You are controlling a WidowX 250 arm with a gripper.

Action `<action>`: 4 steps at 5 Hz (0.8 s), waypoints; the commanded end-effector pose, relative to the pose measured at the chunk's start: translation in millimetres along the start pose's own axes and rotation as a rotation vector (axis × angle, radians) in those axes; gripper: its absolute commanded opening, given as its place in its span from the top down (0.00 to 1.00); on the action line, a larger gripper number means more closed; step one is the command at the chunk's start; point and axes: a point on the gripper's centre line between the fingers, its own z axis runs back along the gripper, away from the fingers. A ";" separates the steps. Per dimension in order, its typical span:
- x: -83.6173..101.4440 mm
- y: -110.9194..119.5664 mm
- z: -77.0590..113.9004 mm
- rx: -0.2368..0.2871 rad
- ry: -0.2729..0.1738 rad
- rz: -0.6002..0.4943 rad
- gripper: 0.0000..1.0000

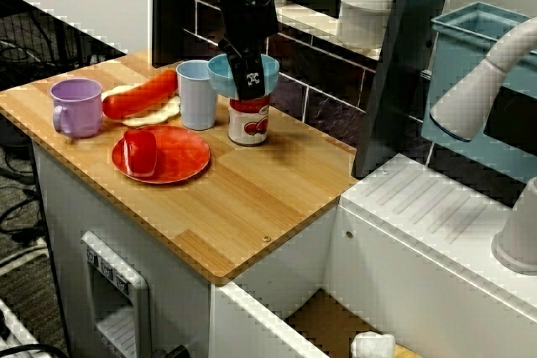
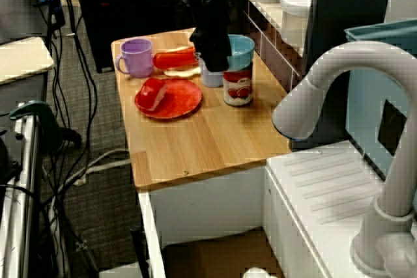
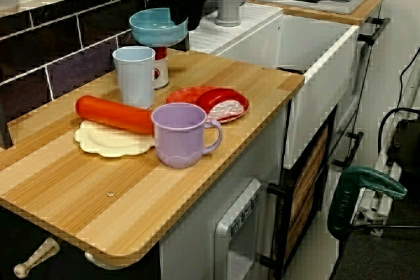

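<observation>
The end effector [image 1: 250, 81] pinches the rim of the blue bowl [image 1: 220, 78] (likely light, stiff, slick plastic; that thin rim suits gripping), with the tomato can [image 1: 249, 123] directly below it.

Wooden counter [image 1: 268, 194] carries a purple mug [image 1: 75, 106] at its far left end, with a red sausage [image 1: 138, 95] lying across a cream plate [image 3: 105, 142] just beside it and a pale blue cup [image 1: 197, 94] upright next to the plate. A red plate [image 1: 186, 155] sits nearer the front edge and holds a small red item [image 1: 140, 152], kind not determinable. A white jar [image 1: 365, 10] stands on the tiled ledge behind; a white faucet [image 1: 478, 90] rises over the adjoining drainboard [image 1: 436, 215].
</observation>
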 end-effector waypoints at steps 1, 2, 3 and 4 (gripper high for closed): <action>8.9 -9.6 39.3 0.001 -0.065 -0.032 1.00; 6.4 -16.7 43.8 -0.014 -0.071 -0.044 1.00; 1.9 -25.0 45.1 -0.022 -0.075 -0.060 1.00; -2.1 -34.7 44.0 -0.035 -0.069 -0.078 1.00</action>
